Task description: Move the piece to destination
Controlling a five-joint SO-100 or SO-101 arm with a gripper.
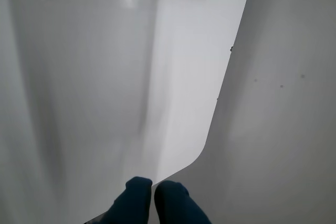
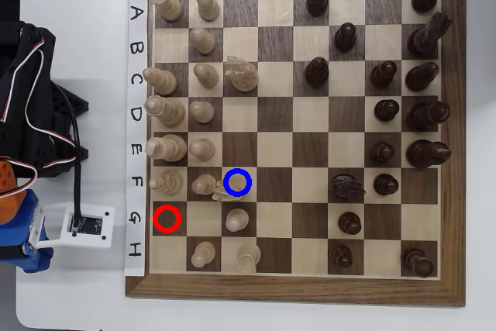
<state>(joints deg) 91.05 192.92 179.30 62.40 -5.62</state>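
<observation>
- Wrist view: the dark blue two-finger gripper (image 1: 153,195) is hanging over a glossy white tabletop (image 1: 105,77) with a rounded corner, above a pale grey floor (image 1: 283,103). Its tips are sitting almost together, gripping nothing.
- Overhead view: the brown wooden chessboard (image 2: 294,291) is lying on the white table (image 2: 77,300). The black arm (image 2: 31,98) is resting off the board's left side.
- The small cream wooden knight (image 2: 232,195) is standing on the board's light square marked with a blue ring (image 2: 252,172).

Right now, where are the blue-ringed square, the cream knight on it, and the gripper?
cream knight (image 2: 236,184): overhead view, head inside the ring.
blue-ringed square (image 2: 253,170): overhead view, bare upper right corner.
gripper (image 1: 153,196): wrist view, between the blue fingertips.
</observation>
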